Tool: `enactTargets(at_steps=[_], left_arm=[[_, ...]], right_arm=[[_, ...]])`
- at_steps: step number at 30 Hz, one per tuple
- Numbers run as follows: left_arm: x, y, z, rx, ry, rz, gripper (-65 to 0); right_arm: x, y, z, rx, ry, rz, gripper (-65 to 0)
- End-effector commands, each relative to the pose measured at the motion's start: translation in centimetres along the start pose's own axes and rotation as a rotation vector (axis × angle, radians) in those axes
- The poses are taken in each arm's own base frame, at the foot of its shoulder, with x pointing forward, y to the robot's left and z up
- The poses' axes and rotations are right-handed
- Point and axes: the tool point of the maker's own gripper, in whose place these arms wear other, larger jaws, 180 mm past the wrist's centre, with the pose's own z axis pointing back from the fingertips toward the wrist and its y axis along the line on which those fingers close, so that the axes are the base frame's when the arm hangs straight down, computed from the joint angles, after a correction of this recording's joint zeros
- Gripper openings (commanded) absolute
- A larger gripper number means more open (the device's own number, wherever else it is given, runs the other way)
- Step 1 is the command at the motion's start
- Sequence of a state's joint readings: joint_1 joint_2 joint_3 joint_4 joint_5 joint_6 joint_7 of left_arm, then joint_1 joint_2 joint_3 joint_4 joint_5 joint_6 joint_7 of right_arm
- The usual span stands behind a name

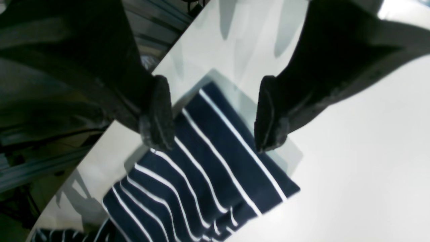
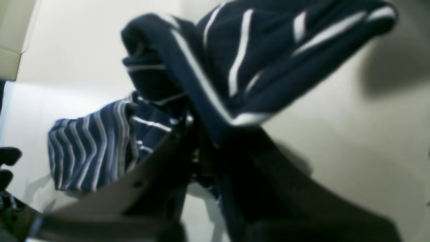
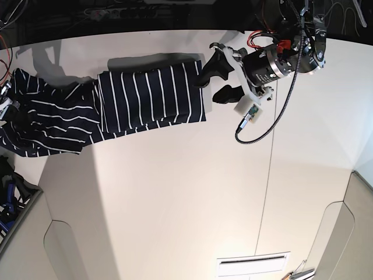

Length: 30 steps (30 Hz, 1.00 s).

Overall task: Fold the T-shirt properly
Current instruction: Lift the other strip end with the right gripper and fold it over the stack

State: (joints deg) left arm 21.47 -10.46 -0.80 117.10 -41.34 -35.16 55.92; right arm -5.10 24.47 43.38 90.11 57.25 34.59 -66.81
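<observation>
- Left claw (image 1: pixel 215 117): released, jaws spread, hovering over the T-shirt (image 3: pixel 145 99) end at the surface (image 3: pixel 175 204) edge.
- Right claw (image 2: pixel 201 134): clenched on a raised fold of fabric.
- T-shirt: long axis runs from one claw to the other.
- Left arm: angled down, nearer the flat end.

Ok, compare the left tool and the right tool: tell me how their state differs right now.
The left tool is open with its fingers spread and holds nothing, while the right tool is shut on a bunch of the T-shirt. The left tool hovers over the flat folded end of the shirt; the right tool has its bunch raised off the table. Both are dark and both work on the same shirt.
</observation>
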Motion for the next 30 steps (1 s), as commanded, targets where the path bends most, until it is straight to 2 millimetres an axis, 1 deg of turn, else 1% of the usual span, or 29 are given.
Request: enactTargets(at_steps=[1,6,9,12,14,17,19,21,22,24,25,26,27,30], left_arm=[[0.7,-0.4,0.2,-0.009,-0.032,-0.012,-24.5],[-0.2,0.0,0.1,0.005,-0.011,0.0,-24.5],[-1.0,0.3,-0.2,0.005,0.008,0.021,-24.5],[-1.7,0.7,-0.5,0.008,0.02,0.048,-24.5],[-2.0,0.8,-0.6,0.009,0.026,0.056,-24.5],[-2.1,0.8,-0.6,0.006,0.029,0.061,-24.5],[-2.1,0.7,-0.6,0.001,0.029,0.064,-24.5],[-2.1,0.7,-0.6,0.003,0.031,0.067,-24.5],[-2.2,0.7,-0.6,0.003,0.032,0.067,-24.5],[-2.2,0.7,-0.5,0.003,0.033,0.067,-24.5],[-2.3,0.8,-0.5,0.005,0.038,0.067,-24.5],[-2.4,1.0,-0.4,0.011,0.044,0.07,-24.5],[-2.4,1.2,-0.2,0.012,0.047,0.079,-24.5],[-2.2,2.0,0.7,0.017,0.036,0.123,-24.5]], right_arm=[[2.4,1.5,0.6,0.028,-0.077,0.051,-65.0],[4.0,8.2,0.8,0.099,-0.185,0.168,-65.0],[3.6,12.4,0.8,0.142,-0.203,0.244,-65.0],[2.5,16.6,0.5,0.212,-0.197,0.301,-65.0],[1.6,19.2,-0.2,0.264,-0.188,0.324,-65.0],[-0.1,22.1,-2.1,0.327,-0.139,0.339,-65.0],[-1.8,23.8,-3.5,0.369,-0.08,0.352,-65.0],[-3.9,25.1,-5.1,0.396,-0.008,0.371,-65.0],[-5.0,25.5,-5.8,0.404,0.027,0.386,-61.6],[-7.1,26.2,-7.3,0.409,0.087,0.419,-42.9],[-8.0,26.5,-7.9,0.414,0.11,0.435,-35.7],[-8.8,26.9,-8.4,0.422,0.127,0.449,-30.4],[-9.6,27.4,-8.8,0.437,0.143,0.461,-27.9],[-11.3,29.4,-9.0,0.499,0.179,0.484,-27.7]])
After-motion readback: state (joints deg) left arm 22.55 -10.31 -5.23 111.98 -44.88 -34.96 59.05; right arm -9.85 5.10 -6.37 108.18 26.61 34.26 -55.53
